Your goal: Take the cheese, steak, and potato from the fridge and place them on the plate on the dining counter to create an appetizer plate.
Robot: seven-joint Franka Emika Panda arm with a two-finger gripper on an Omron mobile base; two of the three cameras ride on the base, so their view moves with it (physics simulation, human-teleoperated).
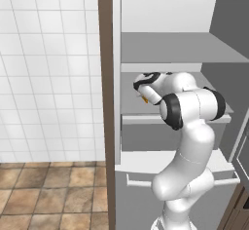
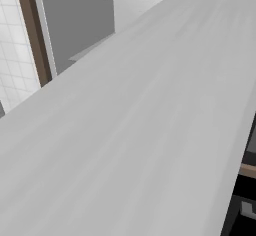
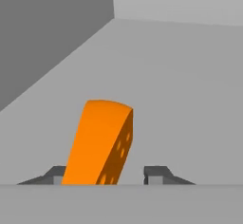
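Orange cheese between gripper fingertips (possibly touching) — fridge shelf.

The white arm reaches into the open fridge (middle shelf), an orange bit of cheese at its hand.

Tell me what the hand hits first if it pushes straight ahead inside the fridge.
The cheese: it stands between the hand's fingertips, close to the left one. Beyond it lies bare fridge shelf, then probably the back wall.
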